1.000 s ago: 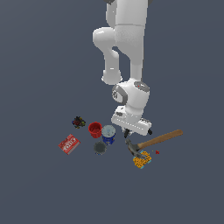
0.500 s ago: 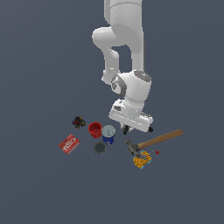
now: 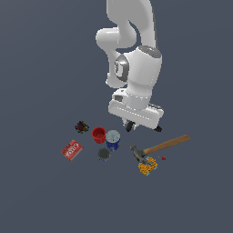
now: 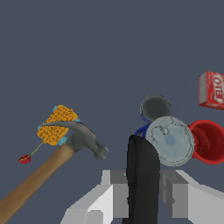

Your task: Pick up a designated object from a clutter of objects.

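I'm holding the black clamp (image 4: pixel 142 175) pinched between my gripper (image 3: pixel 142 126) fingers, lifting clear above the hammer (image 3: pixel 157 148) (grab done, only raising further away from the clutter remaining, I'm judging).

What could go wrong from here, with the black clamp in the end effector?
1. The black clamp shows only as a dark bar between the fingers of the end effector. How well it is seated cannot be judged, so it may slip or swing.
2. The blue can, the red cup and the hammer lie close below. A dropped clamp would likely hit them.
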`<state>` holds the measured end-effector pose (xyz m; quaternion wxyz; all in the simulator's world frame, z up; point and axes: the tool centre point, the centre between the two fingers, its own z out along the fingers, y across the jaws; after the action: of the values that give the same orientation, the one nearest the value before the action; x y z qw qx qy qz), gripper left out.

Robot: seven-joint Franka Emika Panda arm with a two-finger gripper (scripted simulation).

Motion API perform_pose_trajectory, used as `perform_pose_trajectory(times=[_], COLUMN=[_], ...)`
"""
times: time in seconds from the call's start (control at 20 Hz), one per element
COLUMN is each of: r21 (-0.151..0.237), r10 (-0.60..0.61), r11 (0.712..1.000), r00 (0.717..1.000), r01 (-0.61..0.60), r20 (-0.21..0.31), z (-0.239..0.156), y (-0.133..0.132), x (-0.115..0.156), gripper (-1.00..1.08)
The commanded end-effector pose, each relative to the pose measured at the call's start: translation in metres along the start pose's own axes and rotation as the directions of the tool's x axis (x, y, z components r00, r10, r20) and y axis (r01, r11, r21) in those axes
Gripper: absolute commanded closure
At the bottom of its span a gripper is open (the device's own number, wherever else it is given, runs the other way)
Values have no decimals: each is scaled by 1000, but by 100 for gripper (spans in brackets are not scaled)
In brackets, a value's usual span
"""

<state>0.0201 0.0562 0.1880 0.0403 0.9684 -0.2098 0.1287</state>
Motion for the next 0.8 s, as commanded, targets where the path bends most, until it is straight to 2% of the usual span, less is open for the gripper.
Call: perform_pose_trajectory(times=[0.0,0.4,0.75], r21=[3,5,3], r10=[-1,0,2], r11=[1000,1000,1000], r00=[1000,1000,1000], r01=[1,0,-2], r20=[0,0,-1], z=[-27,-102,-146], y=[3,11,16], x=[14,57,84], gripper=[108,108,108])
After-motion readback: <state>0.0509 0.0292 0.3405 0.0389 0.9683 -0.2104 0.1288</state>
